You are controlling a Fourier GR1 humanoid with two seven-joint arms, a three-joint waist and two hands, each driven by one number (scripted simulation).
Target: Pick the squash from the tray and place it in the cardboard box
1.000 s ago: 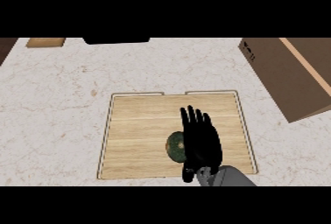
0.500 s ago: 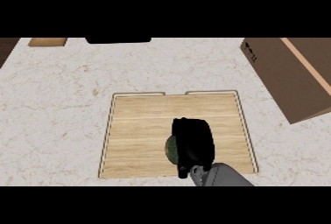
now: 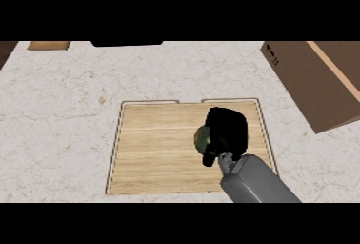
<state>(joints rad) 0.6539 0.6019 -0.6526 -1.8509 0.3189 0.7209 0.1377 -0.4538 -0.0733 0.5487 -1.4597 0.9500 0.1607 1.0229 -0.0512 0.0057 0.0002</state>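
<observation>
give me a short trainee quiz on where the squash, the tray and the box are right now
1. True or false: the right robot hand is curled over the dark green round squash.
2. What is the squash held above? A) pale wooden tray B) white marble counter C) brown cardboard box
3. Fill in: the cardboard box stands to the tray's far ____.

Key: 1 true; 2 A; 3 right.
</observation>
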